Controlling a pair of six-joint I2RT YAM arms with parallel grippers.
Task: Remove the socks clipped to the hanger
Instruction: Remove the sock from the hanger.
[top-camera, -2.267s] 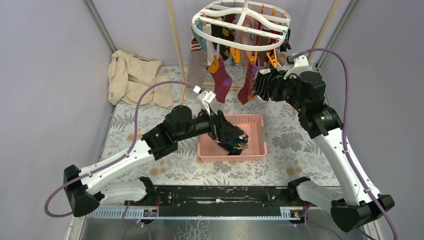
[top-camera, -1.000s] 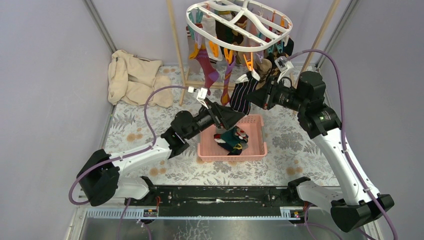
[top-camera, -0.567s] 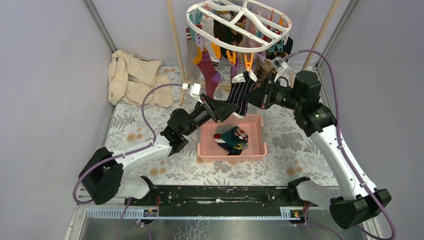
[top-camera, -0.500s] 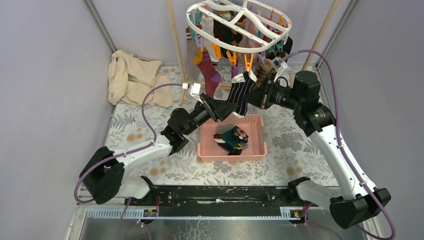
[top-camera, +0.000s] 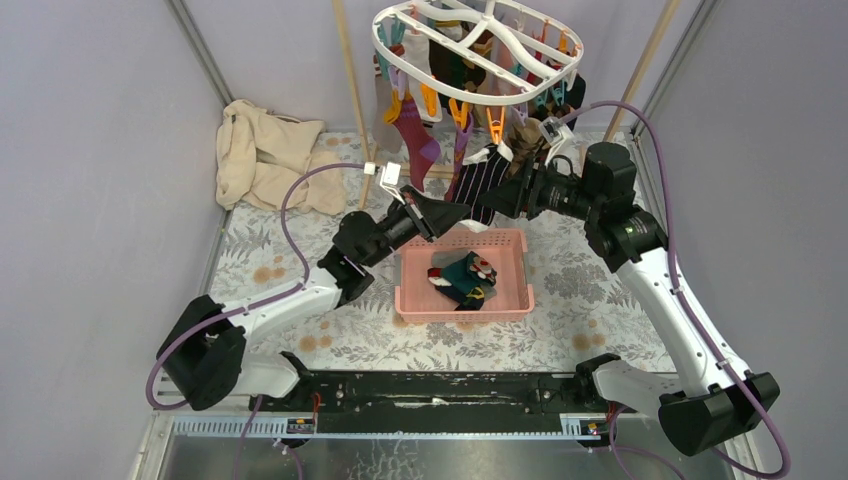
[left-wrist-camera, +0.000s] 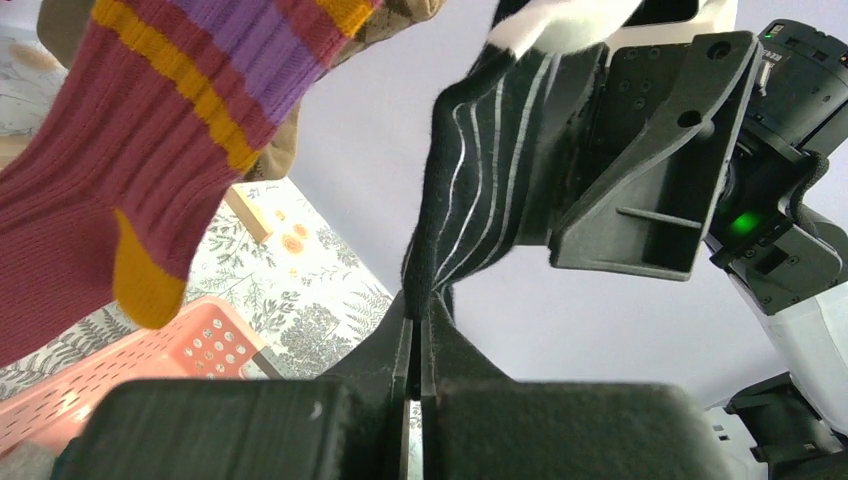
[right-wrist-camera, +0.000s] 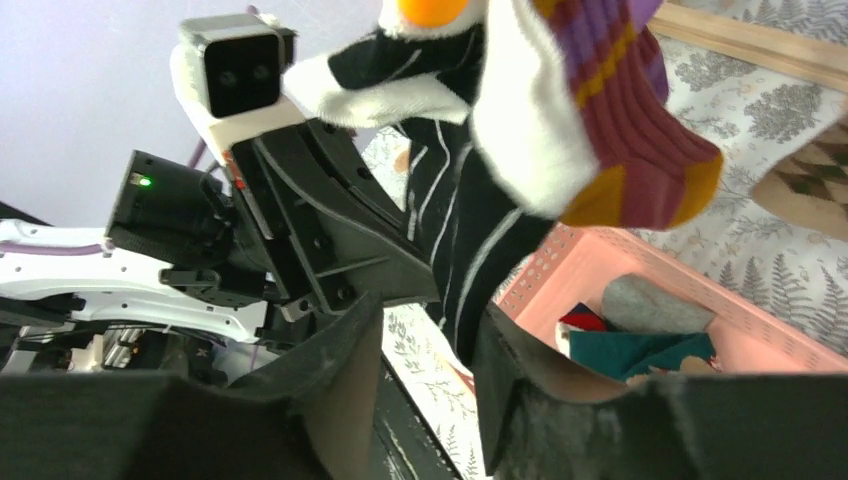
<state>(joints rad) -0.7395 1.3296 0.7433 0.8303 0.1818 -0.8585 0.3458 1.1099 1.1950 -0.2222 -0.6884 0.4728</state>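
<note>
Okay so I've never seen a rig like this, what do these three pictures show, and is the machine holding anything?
Two robot arms, a left arm and a right arm, are bolted at a flowered table's near edge. One picture looks down from above; the other two come from wrist cameras. A white hanger with socks clipped to it hangs overhead. On the table: a pink basket holding loose socks, and a beige cloth in the far corner. The left tool is shut on a black striped sock; the right tool stands open around it.
</note>
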